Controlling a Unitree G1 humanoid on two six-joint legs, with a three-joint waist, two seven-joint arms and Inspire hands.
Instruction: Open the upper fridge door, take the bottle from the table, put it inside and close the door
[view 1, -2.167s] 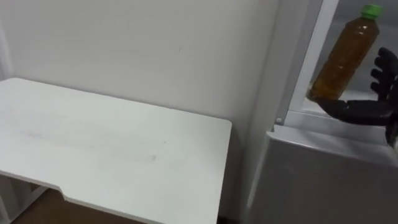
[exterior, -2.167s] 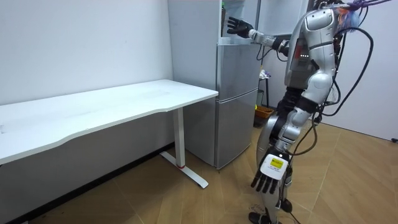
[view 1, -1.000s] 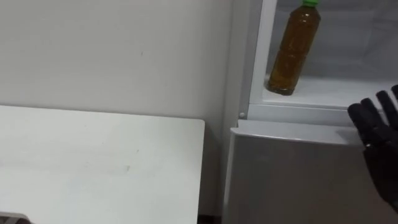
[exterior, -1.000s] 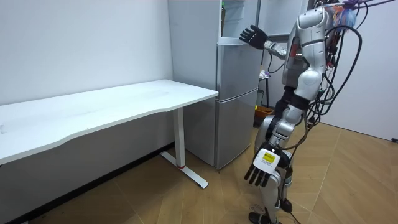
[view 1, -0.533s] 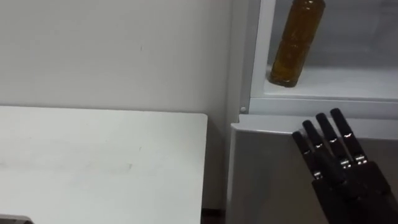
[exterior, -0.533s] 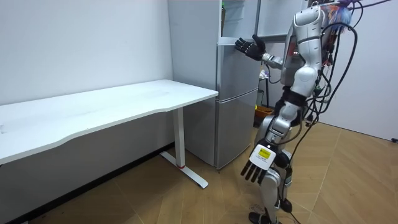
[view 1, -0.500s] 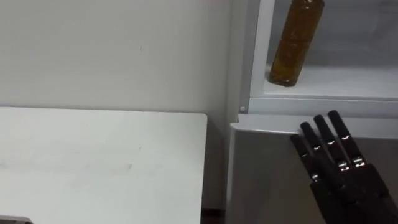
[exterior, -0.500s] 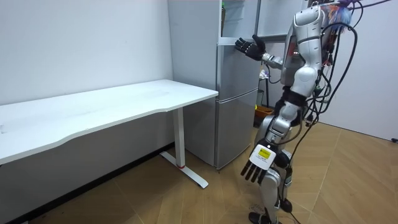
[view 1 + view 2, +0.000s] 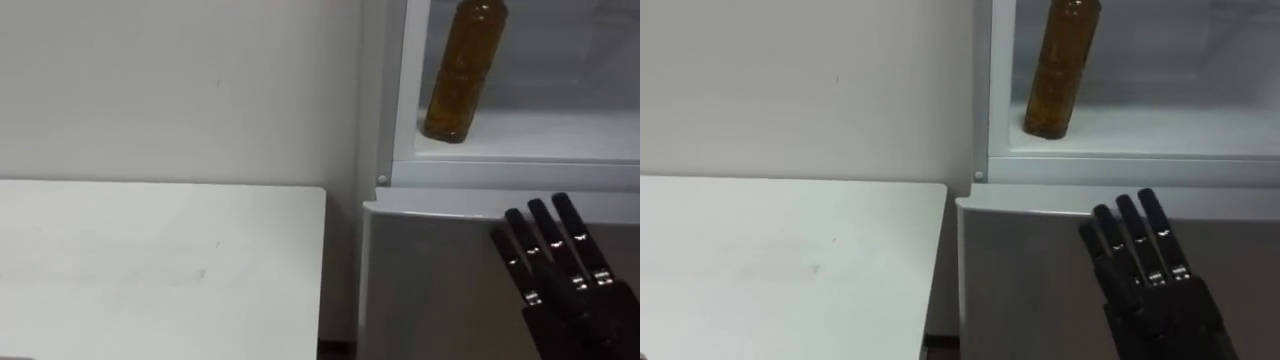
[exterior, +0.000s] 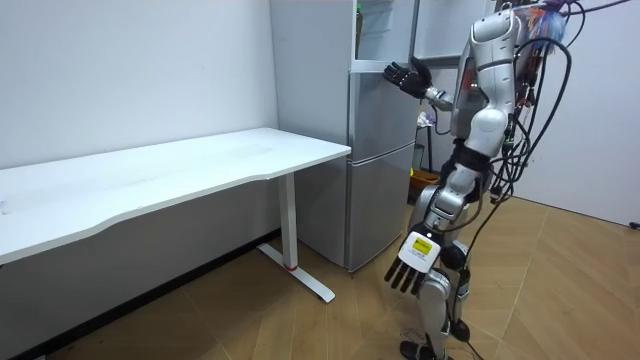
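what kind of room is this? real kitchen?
Probably a lab or office room, not a fitted kitchen: a fridge stands beside a white desk against plain walls, on wood-look floor. The bottle stands in its open upper compartment.

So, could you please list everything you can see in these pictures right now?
bottle: one, amber-brown, upright on the white shelf of the upper fridge compartment, near its left edge
fridge: one, silver-grey, against the wall beside the table, upper compartment open, lower door shut
table: one, white, left of the fridge, its end close to the fridge's side
floor: wood-brown, under the table and fridge
right hand: one, black, raised in front of the lower fridge door, fingers straight, holding nothing
left hand: one, black, hanging low beside the leg, fingers straight, holding nothing
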